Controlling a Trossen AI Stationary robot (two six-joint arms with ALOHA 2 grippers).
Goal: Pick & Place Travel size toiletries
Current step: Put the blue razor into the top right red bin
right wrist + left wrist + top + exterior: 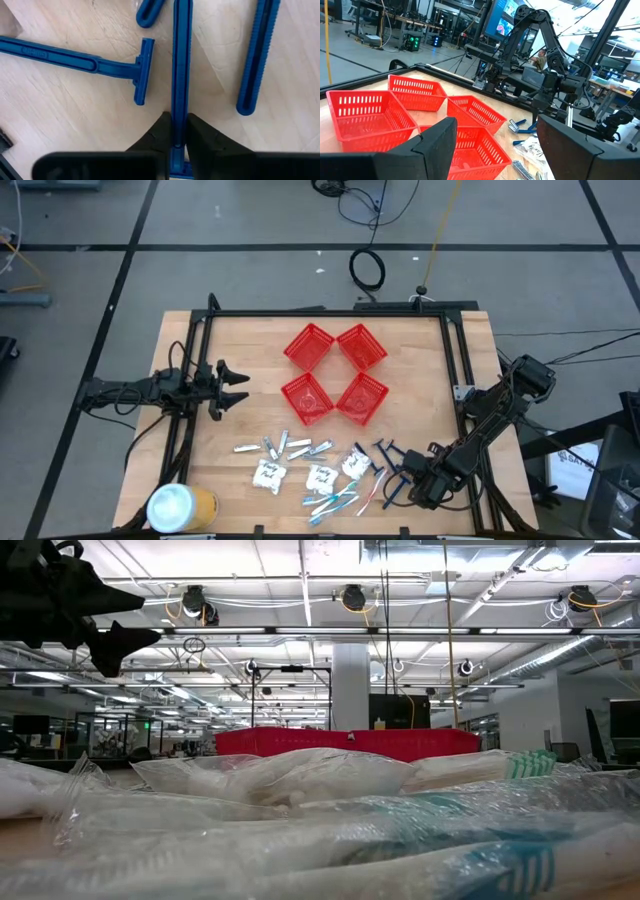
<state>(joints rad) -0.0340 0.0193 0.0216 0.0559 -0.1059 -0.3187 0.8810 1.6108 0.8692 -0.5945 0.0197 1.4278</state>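
Observation:
The travel size toiletries lie in a loose pile near the table's front edge: white sachets point(322, 477), silver nail clippers, wrapped toothbrushes point(335, 500) and dark blue razors point(388, 452). My right gripper point(415, 485) points steeply down at the pile's right end, shut on one blue razor point(181, 60). Two more razors point(75, 56) point(257, 55) lie flat on the wood on either side of it. My left gripper point(235, 380) waits open and level at the table's left side, above the wood, touching nothing. My right gripper pinches the blue razor's handle point(180, 131) between its two fingers, one on each long side. The fingers come from above, pointing steeply down, and lie across the handle. The razor lies flat on the table.
Four red mesh baskets point(335, 375) stand in a cluster at the table's middle, just behind the pile. A yellow can with a white lid point(180, 508) stands at the front left corner. A dark frame point(330, 313) runs along the table's edges.

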